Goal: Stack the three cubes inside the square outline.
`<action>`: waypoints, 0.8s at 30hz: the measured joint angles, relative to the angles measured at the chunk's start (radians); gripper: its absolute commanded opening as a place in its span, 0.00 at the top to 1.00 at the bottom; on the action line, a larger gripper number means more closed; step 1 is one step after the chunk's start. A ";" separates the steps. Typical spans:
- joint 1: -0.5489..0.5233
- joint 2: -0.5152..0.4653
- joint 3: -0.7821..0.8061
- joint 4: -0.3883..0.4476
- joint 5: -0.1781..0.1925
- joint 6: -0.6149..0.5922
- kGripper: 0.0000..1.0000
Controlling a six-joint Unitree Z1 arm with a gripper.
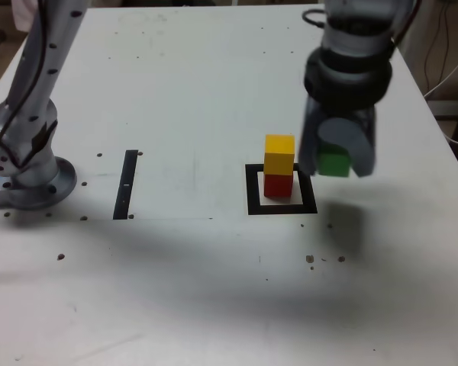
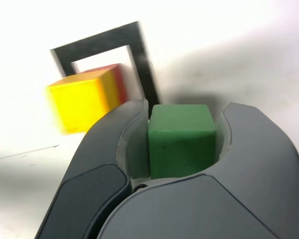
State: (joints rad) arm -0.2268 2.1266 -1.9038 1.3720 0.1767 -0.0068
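While the yellow cube is already set on the red cube inside the square outline, the green cube is held pinched in the gripper above the worktop, beside the stack, yet to be placed on top.

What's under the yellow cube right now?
The red cube sits directly under the yellow cube, inside the square outline. The red cube's top face is covered. The green cube is held in the tool, beside the stack.
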 measured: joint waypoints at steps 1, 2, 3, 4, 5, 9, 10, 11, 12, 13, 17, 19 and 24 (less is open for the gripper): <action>-0.002 -0.023 0.001 0.017 0.006 0.000 0.83; -0.002 -0.049 0.004 0.031 0.012 0.000 0.83; -0.002 -0.072 0.012 0.039 0.019 0.000 0.83; -0.001 -0.092 0.020 0.046 0.025 0.000 0.83; 0.000 -0.111 0.030 0.052 0.031 0.000 0.83; 0.012 -0.173 0.087 0.060 0.039 -0.001 0.83; 0.019 -0.185 0.102 0.060 0.037 -0.001 0.83; 0.027 -0.194 0.117 0.060 0.034 -0.001 0.83; 0.033 -0.202 0.131 0.060 0.030 -0.001 0.83; 0.039 -0.208 0.146 0.060 0.027 -0.001 0.83; 0.046 -0.213 0.163 0.059 0.011 -0.001 0.83; 0.048 -0.211 0.167 0.056 0.001 -0.001 0.83; 0.072 -0.176 0.194 0.043 -0.029 0.017 0.83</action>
State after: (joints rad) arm -0.1546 1.9510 -1.7097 1.4148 0.1473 0.0102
